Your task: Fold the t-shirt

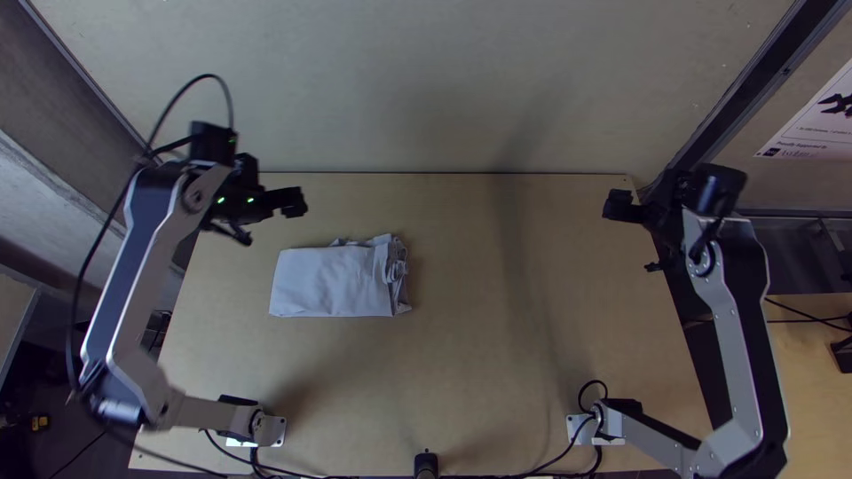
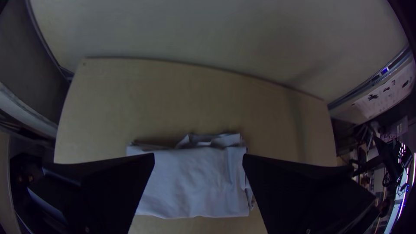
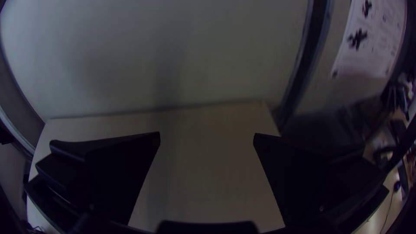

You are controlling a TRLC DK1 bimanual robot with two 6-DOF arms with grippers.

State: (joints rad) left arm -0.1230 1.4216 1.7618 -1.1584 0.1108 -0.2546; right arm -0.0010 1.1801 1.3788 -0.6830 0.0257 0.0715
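One t-shirt [image 1: 333,284] lies nearest me, at eleven o'clock from the table's [image 1: 506,381] near-edge middle, folded compact, presumably because the job's about finished. Farther out, my left gripper [image 2: 198,159] hangs wide open and empty, probably to spare the folds; the t-shirt sits at its five o'clock. Toward one o'clock, my right gripper [image 3: 207,138] gapes, holding nothing.

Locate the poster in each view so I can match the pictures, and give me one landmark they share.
Top view: poster at the right edge, upper part, beyond the dark rail.
Left wrist view: poster beyond the rail, past the table's far right corner.
Right wrist view: poster across the rail from the wall.
Shared landmark: that corner.
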